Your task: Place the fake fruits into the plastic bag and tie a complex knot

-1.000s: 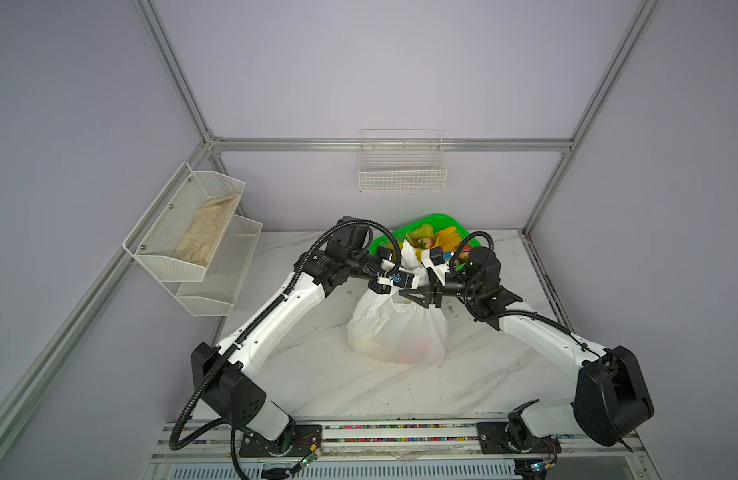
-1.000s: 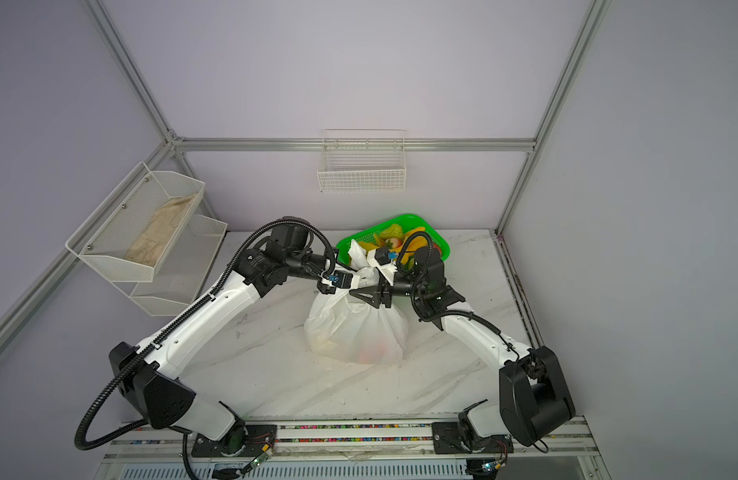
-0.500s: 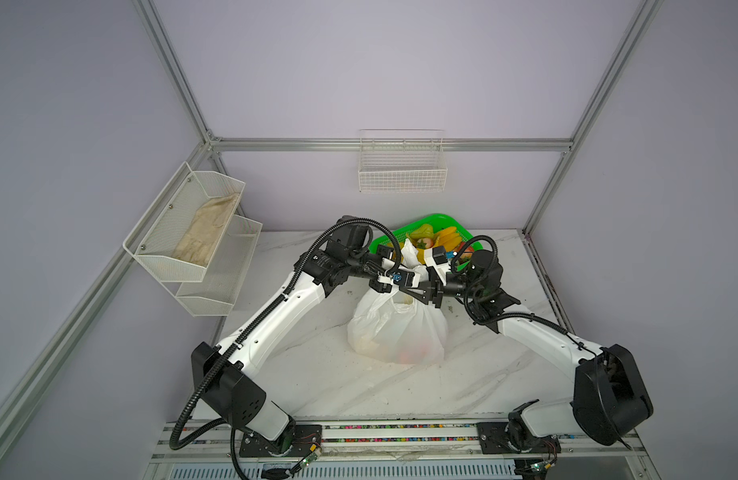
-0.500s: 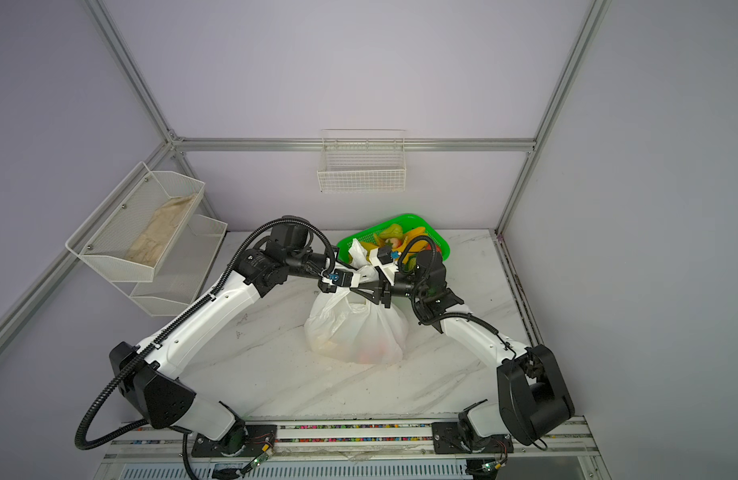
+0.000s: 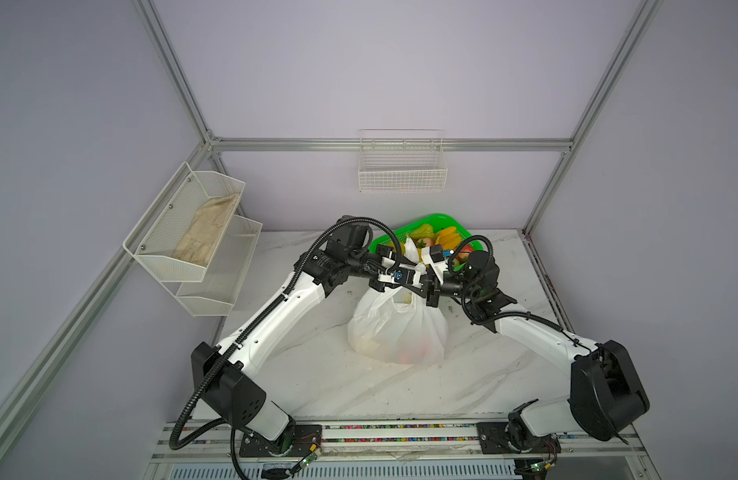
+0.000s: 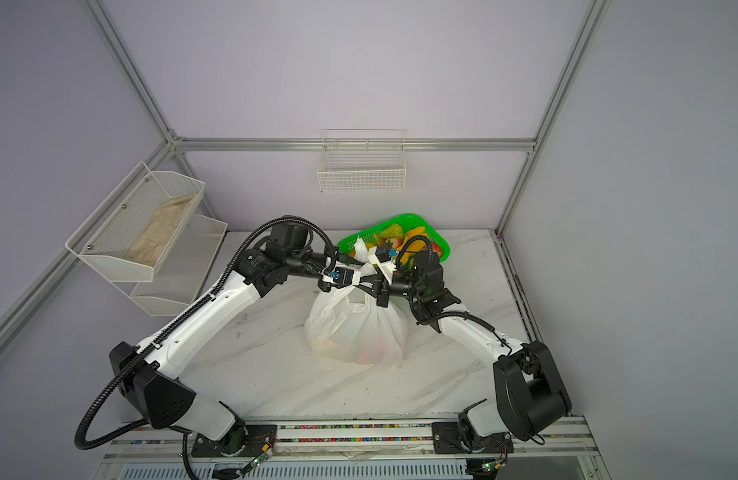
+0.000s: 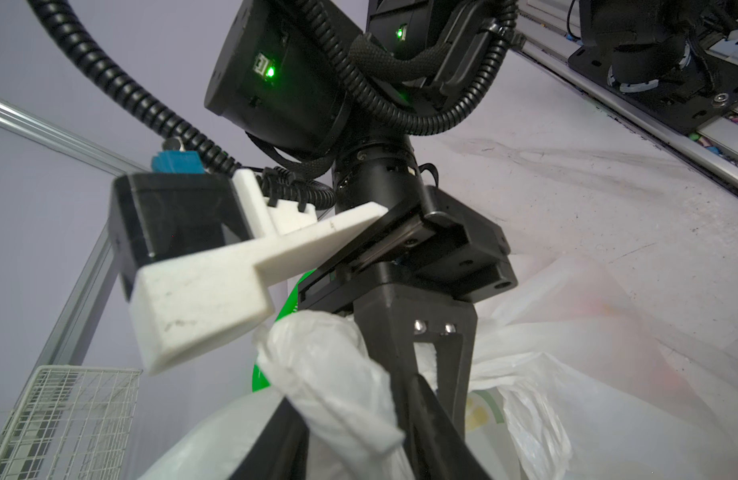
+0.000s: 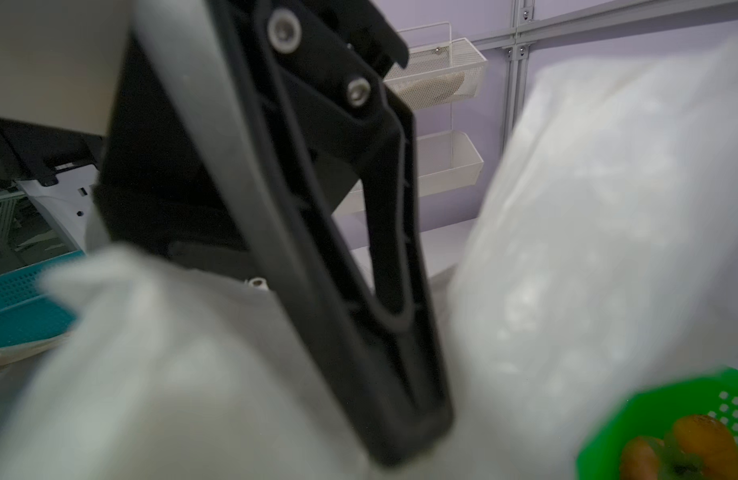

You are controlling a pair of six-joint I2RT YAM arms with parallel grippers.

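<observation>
Right claw (image 5: 421,279) pinching plastic bag (image 5: 400,332) handle, left claw (image 5: 418,289) partly spread alongside

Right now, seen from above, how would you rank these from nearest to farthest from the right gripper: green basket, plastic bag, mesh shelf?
From the right gripper:
1. plastic bag, pinched in it.
2. green basket, just behind.
3. mesh shelf, on the left wall.

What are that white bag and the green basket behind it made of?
The bag looks like thin plastic film: crinkled, half see-through. The basket seems rigid moulded plastic: glossy bright green, perforated mesh walls.
</observation>
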